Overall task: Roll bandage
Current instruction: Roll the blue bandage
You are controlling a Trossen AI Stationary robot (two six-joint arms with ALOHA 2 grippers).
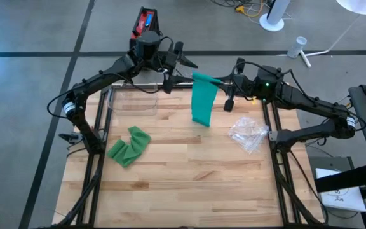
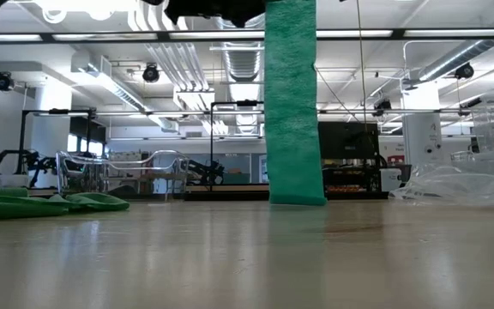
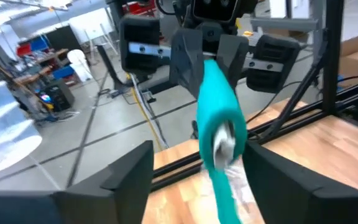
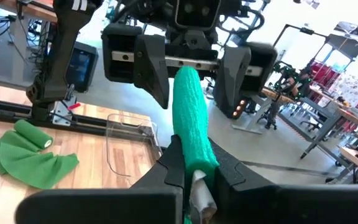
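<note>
The right gripper (image 4: 192,167) pinches the soft, light bandage (image 1: 203,105) roll end; the left gripper (image 3: 194,180), at its 9 o'clock, gapes empty.

a robotics lab or workshop: an open hall with exposed ceiling ducts (image 2: 187,64), strip lights (image 2: 101,36), grey taped floor (image 1: 37,38), and more robot rigs (image 2: 118,172) around a framed wooden table (image 1: 189,172).

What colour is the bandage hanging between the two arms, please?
Green; the bandage shows best in the low view.
</note>
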